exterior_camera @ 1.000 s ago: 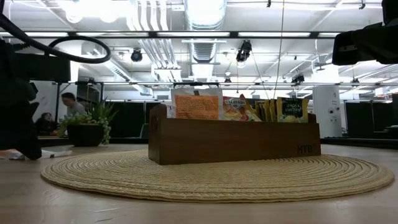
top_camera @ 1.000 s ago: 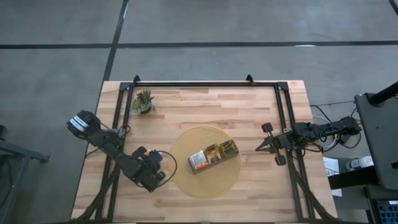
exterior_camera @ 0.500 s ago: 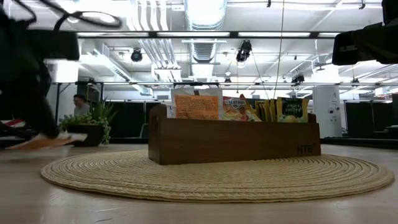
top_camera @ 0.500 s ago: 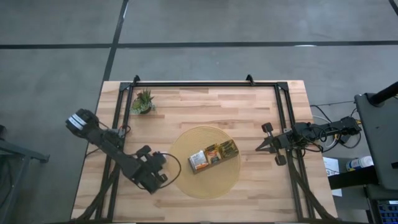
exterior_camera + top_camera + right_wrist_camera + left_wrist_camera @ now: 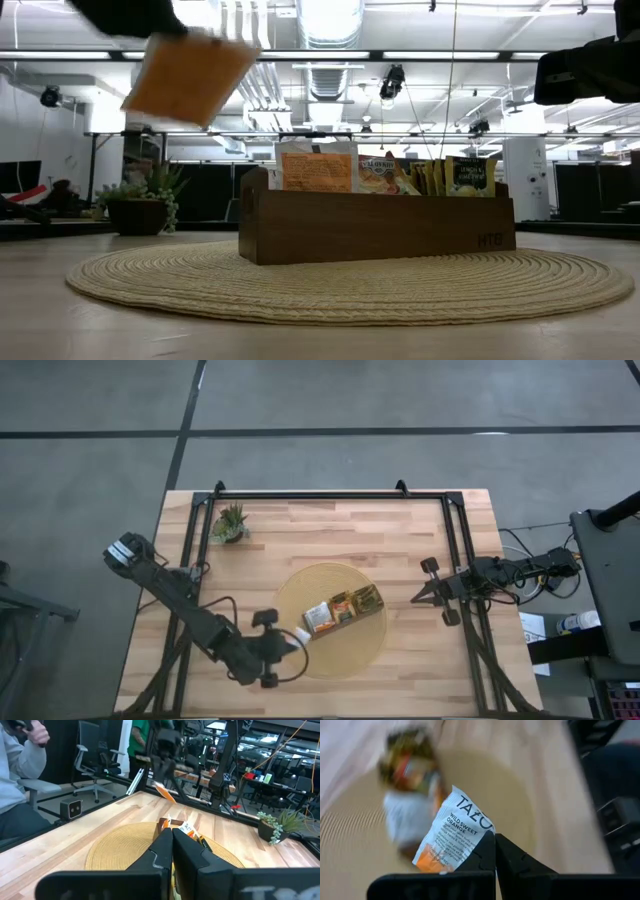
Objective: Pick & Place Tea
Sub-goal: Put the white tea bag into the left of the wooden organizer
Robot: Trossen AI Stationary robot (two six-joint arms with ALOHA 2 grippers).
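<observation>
Your left pincer (image 5: 495, 851) is clamped tight on one corner of a white-and-orange sachet (image 5: 454, 836), the one printed "Wild Sweet Orange", and it holds the sachet clear of the desk (image 5: 400, 530). In the high view that pincer (image 5: 292, 643) sits in the lower middle of the frame, at the lower-left edge of the round woven mat (image 5: 370, 640), just beside the wooden tray (image 5: 345, 612). In the low view the sachet (image 5: 190, 75) hangs high in the upper left, well above the tray (image 5: 378, 228).

I judge you are in the carry step: the sachet is gripped and airborne but not yet over a compartment. The next move calls for bringing it above the tray's near end, lining its flat face up with the upright sachets (image 5: 385, 172) already filed there, lowering it into a gap and only then letting go. Since the hold is on one corner, the sachet may swing or tilt.

Your right pincer (image 5: 172, 851) is fully closed and empty, waiting at the middle right of the high view (image 5: 418, 598), near the desk's frame.

Hard to make out: the left wrist view blurs the tray, so free slots cannot be judged. The low view cuts the left pincer off at the top edge. The potted plant (image 5: 230, 523) stands well apart, upper left.
</observation>
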